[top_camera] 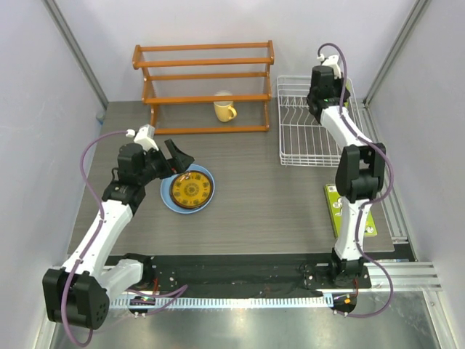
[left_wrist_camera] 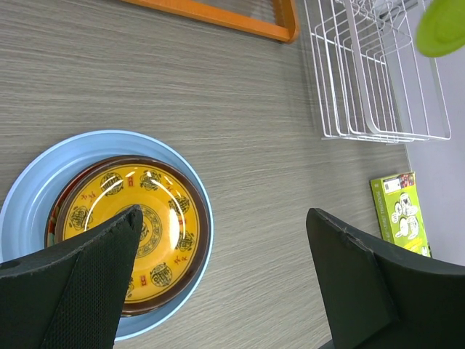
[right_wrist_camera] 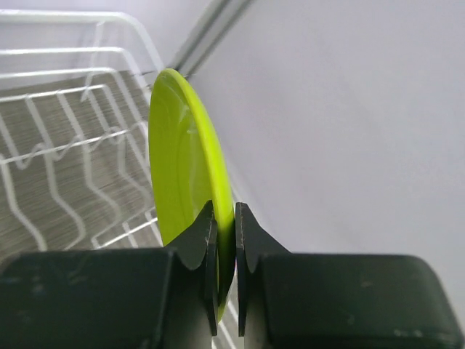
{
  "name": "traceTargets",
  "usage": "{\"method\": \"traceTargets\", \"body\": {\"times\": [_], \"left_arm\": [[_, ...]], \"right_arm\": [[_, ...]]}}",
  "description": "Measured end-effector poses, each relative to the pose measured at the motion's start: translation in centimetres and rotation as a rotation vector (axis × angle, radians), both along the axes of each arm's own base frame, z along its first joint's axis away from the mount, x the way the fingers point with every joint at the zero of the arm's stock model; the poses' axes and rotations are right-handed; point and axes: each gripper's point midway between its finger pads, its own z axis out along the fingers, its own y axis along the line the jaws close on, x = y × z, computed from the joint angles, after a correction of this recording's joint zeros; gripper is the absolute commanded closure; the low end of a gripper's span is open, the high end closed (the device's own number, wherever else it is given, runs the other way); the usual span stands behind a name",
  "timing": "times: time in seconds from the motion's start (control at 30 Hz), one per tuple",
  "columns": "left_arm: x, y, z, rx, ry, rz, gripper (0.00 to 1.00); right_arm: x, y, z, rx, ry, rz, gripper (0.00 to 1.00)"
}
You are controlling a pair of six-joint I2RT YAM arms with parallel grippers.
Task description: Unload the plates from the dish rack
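The light blue plate (top_camera: pixel 168 198) lies flat on the table left of centre, and the yellow-brown patterned plate (top_camera: pixel 190 189) is stacked in it. In the left wrist view a thin dark red rim (left_wrist_camera: pixel 51 224) shows under the patterned plate (left_wrist_camera: pixel 138 240). My left gripper (top_camera: pixel 176 156) is open and empty well above the stack's far edge; its fingers (left_wrist_camera: pixel 109 254) stand wide apart. My right gripper (right_wrist_camera: pixel 225 218) is shut on the edge of the lime green plate (right_wrist_camera: pixel 182 160) and holds it upright above the white wire dish rack (top_camera: pixel 299 138). The rack (right_wrist_camera: pixel 65 145) shows no other plates.
An orange wooden slatted shelf (top_camera: pixel 203 87) stands at the back with a yellow mug (top_camera: pixel 224 110) on its lowest level. A green printed card (top_camera: pixel 353 211) lies by the right arm. The enclosure walls are close to the rack on the right.
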Motion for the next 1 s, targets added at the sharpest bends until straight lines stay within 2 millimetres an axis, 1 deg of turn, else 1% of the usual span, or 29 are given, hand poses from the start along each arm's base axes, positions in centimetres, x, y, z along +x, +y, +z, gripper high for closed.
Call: {"method": "traceTargets", "body": {"times": [0.03, 0.17, 0.23, 0.27, 0.3, 0.4, 0.43, 0.47, 0.57, 0.6, 0.63, 0.7, 0.77, 0.83, 0.9, 0.97, 1.0], "left_arm": [[0.0, 0.0, 0.0, 0.0, 0.0, 0.0, 0.07], [-0.2, 0.0, 0.2, -0.003, -0.007, 0.0, 0.06], [-0.3, 0.0, 0.4, -0.01, -0.012, 0.002, 0.06], [-0.4, 0.0, 0.4, -0.013, -0.013, 0.002, 0.06], [-0.4, -0.1, 0.5, -0.024, -0.014, 0.004, 0.07], [-0.3, -0.4, 0.5, -0.05, -0.019, 0.001, 0.08], [-0.3, -0.5, 0.4, -0.062, -0.021, -0.003, 0.08], [-0.3, -0.7, 0.3, -0.073, -0.026, -0.011, 0.08], [-0.2, -1.4, -0.1, -0.118, -0.033, -0.032, 0.08], [-0.2, -1.6, -0.3, -0.134, -0.035, -0.04, 0.09], [-0.1, -1.9, -0.5, -0.153, -0.03, -0.046, 0.09], [0.0, -2.2, -0.8, -0.174, -0.028, -0.056, 0.09], [0.2, -2.6, -1.0, -0.197, -0.028, -0.064, 0.09], [0.3, -3.1, -1.3, -0.22, -0.033, -0.072, 0.1], [0.3, -3.7, -1.5, -0.236, -0.034, -0.083, 0.1], [0.1, -4.5, -1.7, -0.246, -0.041, -0.1, 0.1], [0.0, -4.8, -1.9, -0.252, -0.044, -0.107, 0.1]], "right_arm": [[-0.8, -0.5, 1.2, -0.007, -0.02, -0.016, 0.96], [-2.6, -1.4, 5.7, 0.014, -0.117, -0.043, 0.96], [-3.6, -1.2, 7.4, 0.063, -0.164, -0.028, 0.94], [-4.3, -0.9, 8.0, 0.1, -0.185, -0.011, 0.93], [-4.9, -0.3, 8.6, 0.145, -0.201, 0.021, 0.9], [-6.9, 2.5, 10.1, 0.291, -0.254, 0.139, 0.89], [-7.9, 3.9, 10.5, 0.343, -0.263, 0.188, 0.89], [-9.0, 5.5, 10.8, 0.39, -0.269, 0.236, 0.9], [-12.0, 11.6, 11.1, 0.529, -0.258, 0.414, 0.91], [-13.1, 13.7, 10.6, 0.591, -0.243, 0.48, 0.92], [-14.2, 16.4, 10.0, 0.643, -0.211, 0.558, 0.92], [-15.7, 19.1, 8.3, 0.733, -0.162, 0.638, 0.92], [-17.2, 20.7, 5.9, 0.819, -0.095, 0.687, 0.93], [-18.8, 22.5, 2.8, 0.931, -0.02, 0.725, 0.93], [-20.2, 24.1, 0.5, 1.036, 0.041, 0.75, 0.93], [-21.4, 25.6, -1.3, 1.139, 0.09, 0.772, 0.93], [-21.8, 26.1, -1.8, 1.18, 0.103, 0.778, 0.93]]}}
